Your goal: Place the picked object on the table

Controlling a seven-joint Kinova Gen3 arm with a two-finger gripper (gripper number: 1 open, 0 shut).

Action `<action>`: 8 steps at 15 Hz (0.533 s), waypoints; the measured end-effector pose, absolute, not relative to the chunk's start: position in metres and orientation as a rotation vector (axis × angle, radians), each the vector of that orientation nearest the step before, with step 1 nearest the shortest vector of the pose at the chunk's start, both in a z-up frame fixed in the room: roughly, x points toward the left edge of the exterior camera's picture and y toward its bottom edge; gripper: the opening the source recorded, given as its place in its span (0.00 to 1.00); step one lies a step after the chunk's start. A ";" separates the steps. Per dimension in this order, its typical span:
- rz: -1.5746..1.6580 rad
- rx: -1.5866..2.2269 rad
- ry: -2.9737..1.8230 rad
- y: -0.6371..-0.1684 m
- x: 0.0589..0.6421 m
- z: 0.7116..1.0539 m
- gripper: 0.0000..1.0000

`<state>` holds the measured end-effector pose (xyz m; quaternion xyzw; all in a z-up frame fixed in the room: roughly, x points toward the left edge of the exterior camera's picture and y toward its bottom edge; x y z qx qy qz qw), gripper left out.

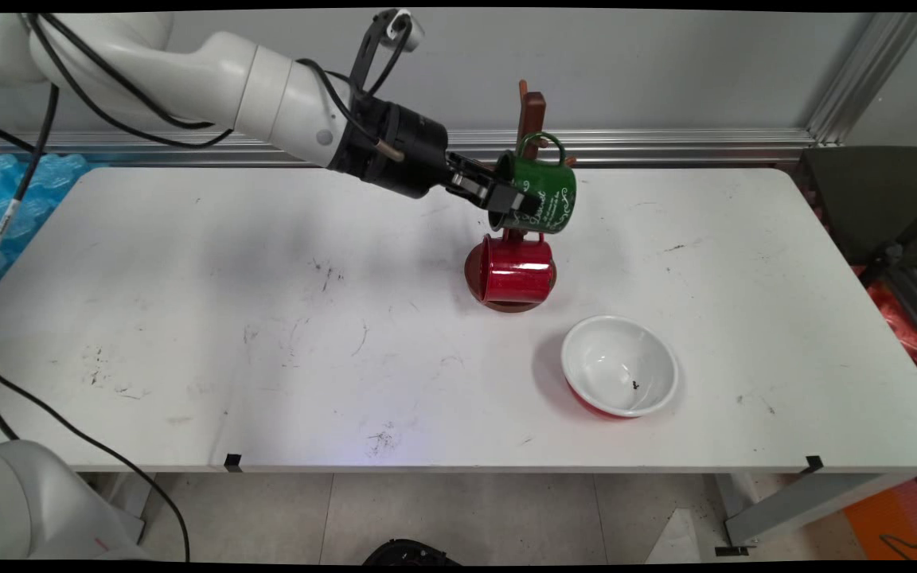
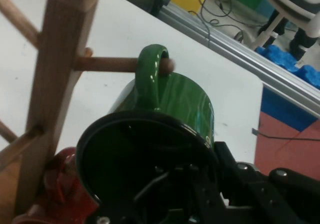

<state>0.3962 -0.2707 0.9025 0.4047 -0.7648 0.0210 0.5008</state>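
Main view: gripper (image 1: 506, 199) pinches the rim of a green mug (image 1: 542, 191), one finger inside the mouth, one on the outer wall. Mug lies on its side, mouth toward the arm, up against the wooden mug rack (image 1: 532, 111). Hand view: the mug's handle (image 2: 152, 71) is looped over a horizontal peg (image 2: 107, 63), peg tip showing just past the handle. A red mug (image 1: 516, 269) hangs lower on the same rack, above its round base. A white bowl with red outside (image 1: 619, 364) sits on the counter (image 1: 267, 318), well apart to the near right. Whether the peg bears the mug's weight: cannot tell.
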 end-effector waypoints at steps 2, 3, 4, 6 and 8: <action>0.041 0.974 -1.846 -0.267 0.394 0.910 0.00; 0.036 0.973 -1.846 -0.265 0.393 0.913 0.00; 0.030 0.974 -1.847 -0.262 0.392 0.916 0.00; 0.017 0.977 -1.853 -0.256 0.392 0.922 0.00; 0.003 0.977 -1.866 -0.249 0.394 0.925 0.00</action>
